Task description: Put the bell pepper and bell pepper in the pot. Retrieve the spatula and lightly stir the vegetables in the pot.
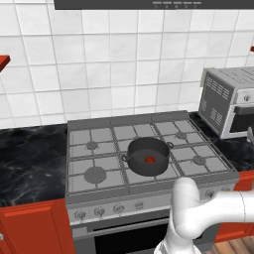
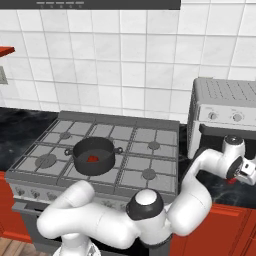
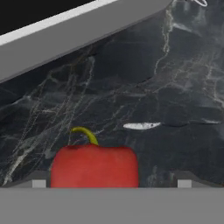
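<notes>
One bell pepper (image 1: pixel 150 159) sits in the pot (image 1: pixel 147 156); the second pepper (image 3: pixel 94 165) waits on the dark counter (image 3: pixel 144 87), framed between the wide-open fingers (image 3: pixel 39 183). Best to drop straight down, centre it, then squeeze gently below the stem.

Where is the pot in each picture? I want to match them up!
Left base view: the pot sits just right of the picture's middle, on the stove.
Right base view: the pot sits left of the middle, on the stove.
Hand view: this one looks at a bell pepper on the black counter.
Shared landmark: the grey stove, in both base views.
</notes>
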You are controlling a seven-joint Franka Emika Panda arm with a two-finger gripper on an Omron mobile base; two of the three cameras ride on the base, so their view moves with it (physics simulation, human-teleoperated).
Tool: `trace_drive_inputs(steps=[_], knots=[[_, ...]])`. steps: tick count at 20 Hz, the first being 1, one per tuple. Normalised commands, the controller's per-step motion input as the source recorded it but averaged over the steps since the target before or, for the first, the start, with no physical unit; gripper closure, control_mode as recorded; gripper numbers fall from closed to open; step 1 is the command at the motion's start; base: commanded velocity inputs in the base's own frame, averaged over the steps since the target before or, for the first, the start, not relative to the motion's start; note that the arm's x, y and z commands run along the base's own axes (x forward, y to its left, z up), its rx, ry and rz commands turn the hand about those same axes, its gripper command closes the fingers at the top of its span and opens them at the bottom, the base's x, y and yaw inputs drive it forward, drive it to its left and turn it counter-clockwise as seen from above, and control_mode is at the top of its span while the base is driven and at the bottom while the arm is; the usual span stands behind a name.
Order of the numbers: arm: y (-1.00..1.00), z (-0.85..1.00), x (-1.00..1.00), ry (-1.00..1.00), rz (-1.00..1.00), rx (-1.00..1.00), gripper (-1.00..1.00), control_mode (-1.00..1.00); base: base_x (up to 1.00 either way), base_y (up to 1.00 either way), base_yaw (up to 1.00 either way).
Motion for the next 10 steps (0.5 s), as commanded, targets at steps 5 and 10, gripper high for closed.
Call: trace_drive_inputs(steps=[5,10], knots=[[0.01,-0.27,0.01,0.03,0.00,0.06,-1.00,-1.00,0.00,0.00,0.00],[0.00,-0.11,0.10,0.00,0.00,0.04,1.00,-1.00,0.00,0.00,0.00]])
